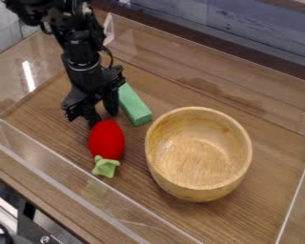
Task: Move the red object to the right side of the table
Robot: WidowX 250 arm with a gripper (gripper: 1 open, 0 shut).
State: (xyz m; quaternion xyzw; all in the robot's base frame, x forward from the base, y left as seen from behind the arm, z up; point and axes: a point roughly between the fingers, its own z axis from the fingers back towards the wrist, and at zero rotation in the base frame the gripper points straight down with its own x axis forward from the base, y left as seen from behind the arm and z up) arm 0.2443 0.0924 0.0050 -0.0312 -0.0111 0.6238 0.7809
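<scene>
One grasp is what this step needs — my pincer [91,111] hangs pointing down just above the red object [107,140], a toy strawberry lying near the table's [47,133] front-left edge beside a green block [132,105]. My fingers stand partly spread, holding nothing. I should drop lower, straddle the red body, clamp firmly — clear of the wooden bowl [200,152]. No writing is readable.

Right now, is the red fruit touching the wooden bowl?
Apart. The camera view shows a strip of bare table between the red fruit and the wooden bowl's rim.
</scene>
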